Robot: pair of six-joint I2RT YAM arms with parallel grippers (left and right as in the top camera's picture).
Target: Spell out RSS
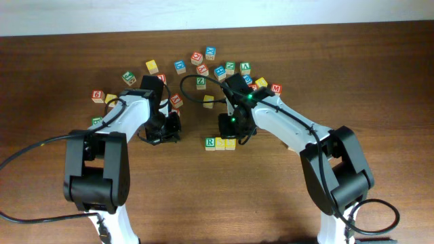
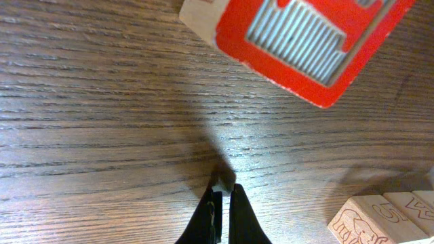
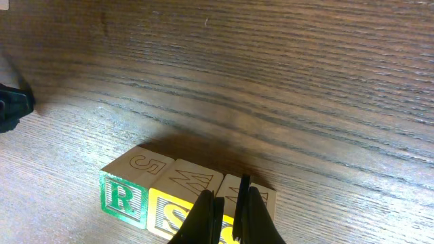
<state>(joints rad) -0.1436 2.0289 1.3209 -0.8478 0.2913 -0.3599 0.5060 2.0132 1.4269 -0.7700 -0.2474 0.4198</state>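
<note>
A row of three blocks lies on the table: a green R block [image 1: 210, 142] [image 3: 122, 196], a yellow S block [image 1: 220, 144] [image 3: 173, 215], and a third yellow block [image 1: 230, 144] [image 3: 264, 196] whose front is mostly hidden by my fingers. My right gripper [image 1: 234, 130] [image 3: 229, 200] is shut and empty, hovering just above the seam between the second and third blocks. My left gripper [image 1: 168, 129] [image 2: 222, 196] is shut and empty, low over bare wood left of the row. A red block [image 2: 305, 41] lies just beyond it.
Several loose letter blocks are scattered at the back of the table [image 1: 210, 64], with a few more at the left [image 1: 98, 96]. The row's carved back faces show at the lower right of the left wrist view [image 2: 380, 217].
</note>
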